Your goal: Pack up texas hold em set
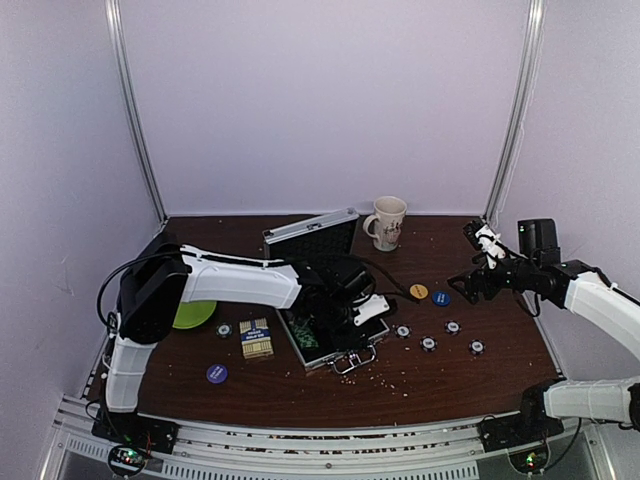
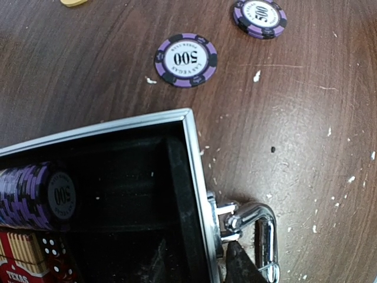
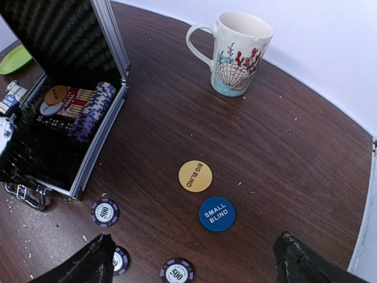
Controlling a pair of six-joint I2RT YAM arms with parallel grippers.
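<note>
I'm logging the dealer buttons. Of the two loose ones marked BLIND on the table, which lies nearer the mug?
The yellow BIG BLIND button. The blue SMALL BLIND button lies just beside it, on the side away from the mug.

Beige mug [image 1: 387,222] upright near the far edge of the desk [image 1: 300,390], handle to the left in the top view. Shell and red coral print on its side. Green plate [image 1: 195,314] lies flat toward the left edge, partly hidden. Desk is dark wood grain with white specks [image 2: 257,75] scattered over it. Pale walls behind. Metal post [image 1: 135,110] at each back corner.
</note>
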